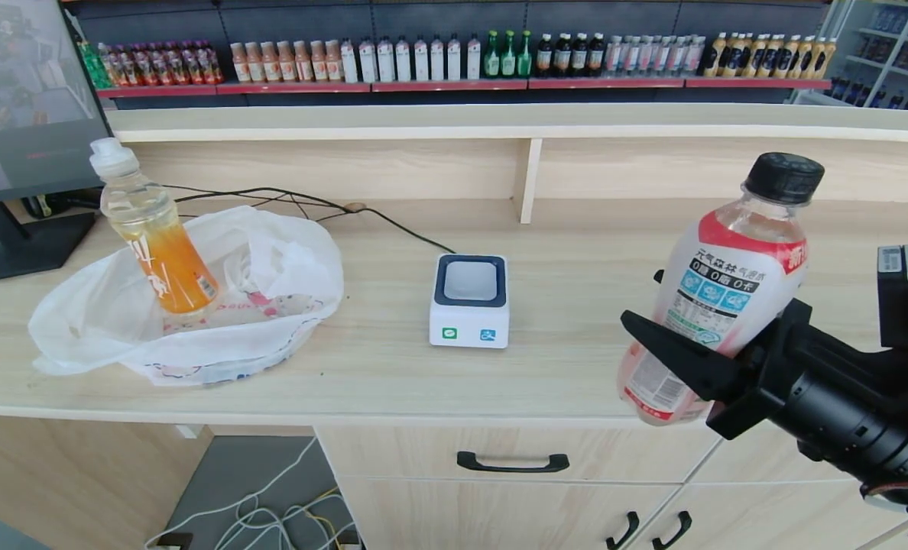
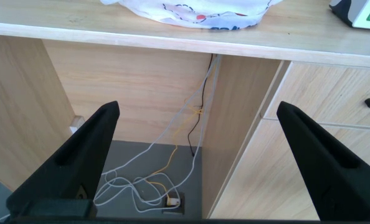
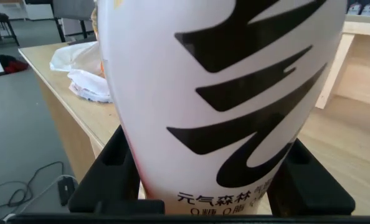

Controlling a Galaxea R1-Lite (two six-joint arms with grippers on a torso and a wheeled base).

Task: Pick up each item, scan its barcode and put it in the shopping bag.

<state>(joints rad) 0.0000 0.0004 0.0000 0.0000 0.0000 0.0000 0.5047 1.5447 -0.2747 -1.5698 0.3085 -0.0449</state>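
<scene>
Right tool [image 1: 653,305] pinches the pink-labelled bottle [image 1: 729,290] — left tool [image 2: 197,112] spread wide before the counter [image 2: 60,15].

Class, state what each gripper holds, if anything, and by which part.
The right gripper holds the pink-labelled bottle around the lower body, over its label. The left gripper is open, holding nothing.

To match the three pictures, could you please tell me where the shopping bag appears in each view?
Head view: bag on the counter's left part, around an orange bottle.
Left wrist view: bag on the counter, near its front edge.
Right wrist view: bag far off on the counter, behind the held bottle.
Shared landmark: the counter.
</scene>
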